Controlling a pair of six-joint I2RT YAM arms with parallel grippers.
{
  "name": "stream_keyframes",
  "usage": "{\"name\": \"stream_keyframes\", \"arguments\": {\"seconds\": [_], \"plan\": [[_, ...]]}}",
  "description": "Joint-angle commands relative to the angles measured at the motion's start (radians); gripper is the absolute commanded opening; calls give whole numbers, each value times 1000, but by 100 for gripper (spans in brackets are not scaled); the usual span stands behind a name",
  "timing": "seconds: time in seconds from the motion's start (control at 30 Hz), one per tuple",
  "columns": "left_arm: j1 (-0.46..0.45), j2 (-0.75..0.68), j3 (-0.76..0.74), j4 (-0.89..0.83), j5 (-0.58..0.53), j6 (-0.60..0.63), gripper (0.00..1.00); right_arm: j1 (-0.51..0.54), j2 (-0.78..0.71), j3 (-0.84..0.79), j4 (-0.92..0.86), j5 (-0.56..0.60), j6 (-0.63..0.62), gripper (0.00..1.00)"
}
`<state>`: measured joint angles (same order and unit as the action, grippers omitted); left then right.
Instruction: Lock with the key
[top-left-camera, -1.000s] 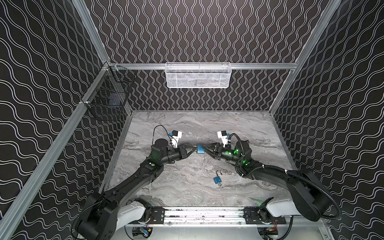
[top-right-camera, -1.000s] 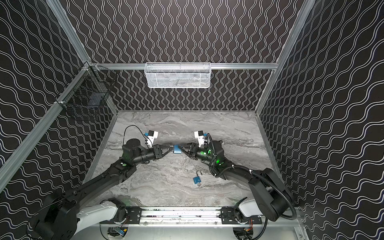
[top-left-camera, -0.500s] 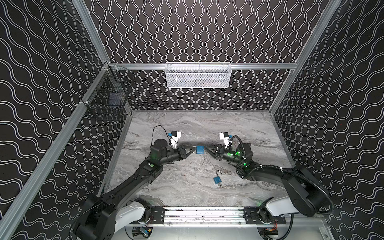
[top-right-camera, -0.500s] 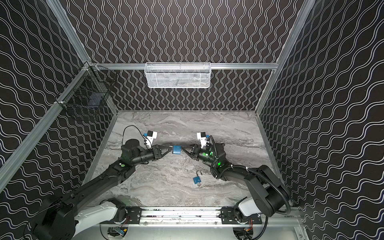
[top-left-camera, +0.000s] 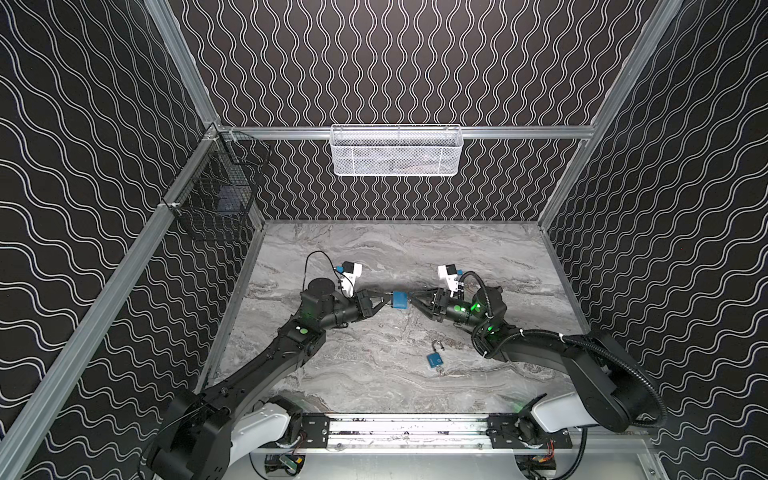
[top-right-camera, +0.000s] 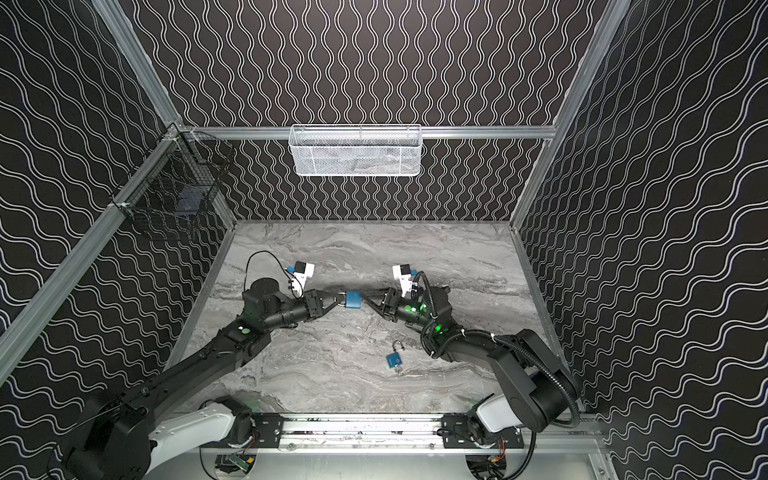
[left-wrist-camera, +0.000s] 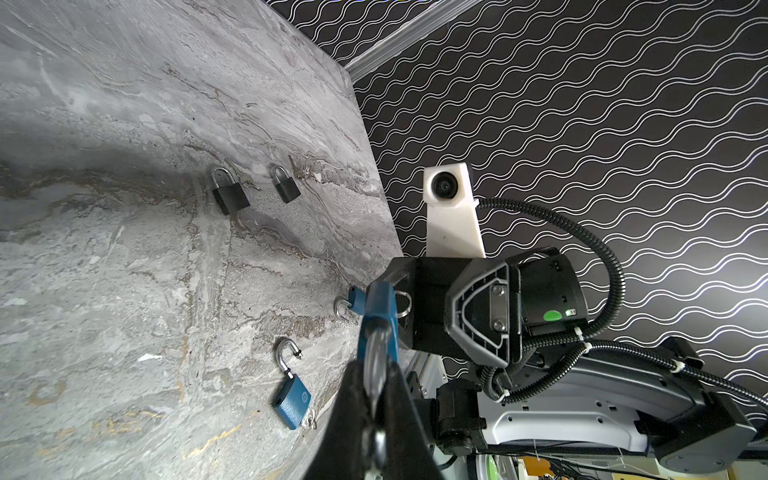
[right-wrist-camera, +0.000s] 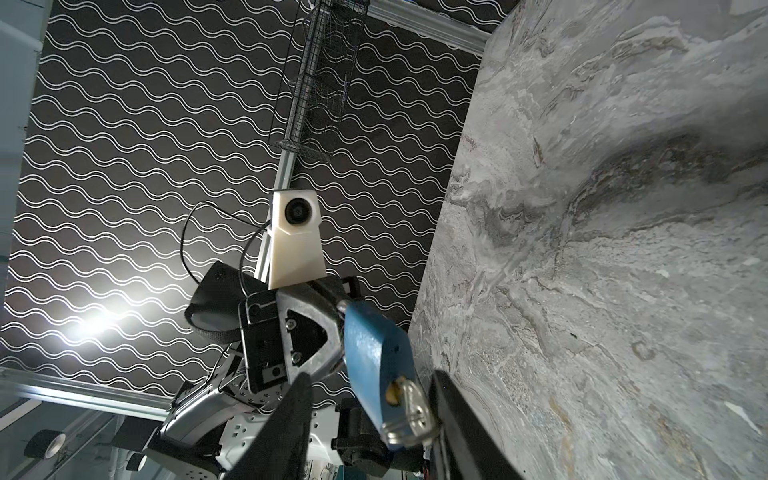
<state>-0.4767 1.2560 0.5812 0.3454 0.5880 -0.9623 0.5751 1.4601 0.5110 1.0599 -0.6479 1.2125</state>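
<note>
A blue padlock (top-left-camera: 400, 300) (top-right-camera: 353, 300) hangs in the air above the middle of the table. My left gripper (top-left-camera: 388, 299) (left-wrist-camera: 376, 365) is shut on its silver shackle (left-wrist-camera: 375, 353). The silver key (right-wrist-camera: 409, 409) sticks out of the underside of the padlock body (right-wrist-camera: 376, 345), with a ring on it. My right gripper (top-left-camera: 411, 298) (right-wrist-camera: 372, 376) is open and straddles the key. One of its fingers (right-wrist-camera: 457, 415) lies right beside the key head, and the other finger (right-wrist-camera: 291, 424) stands well clear.
A second blue padlock (top-left-camera: 433, 360) (left-wrist-camera: 292, 401) lies on the marble table (top-left-camera: 374, 374) with its shackle open. Two black padlocks (left-wrist-camera: 230, 197) (left-wrist-camera: 286, 189) lie farther off. A white basket (top-left-camera: 396, 150) and a black wire basket (top-left-camera: 216, 191) hang on the walls.
The right gripper's jaws narrowed around the key and then spread again. The left gripper and the held padlock stayed in place.
</note>
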Motion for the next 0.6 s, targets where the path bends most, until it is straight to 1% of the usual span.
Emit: {"name": "stream_keyframes", "arguments": {"seconds": [0.0,0.13,0.33,0.4,0.57], "plan": [[3,-1,3,70,10,-4,0,0,-21,1,-10,10,-35,50],[4,-5,5,78,13,-12,0,1,-32,6,-100,38,-76,54],[3,-7,4,92,22,-25,0,1,-4,0,-64,40,-67,55],[3,-8,3,95,21,-27,0,0,9,-3,-37,36,-57,54],[3,-9,0,92,19,-26,0,2,35,-13,71,16,-9,47]]}}
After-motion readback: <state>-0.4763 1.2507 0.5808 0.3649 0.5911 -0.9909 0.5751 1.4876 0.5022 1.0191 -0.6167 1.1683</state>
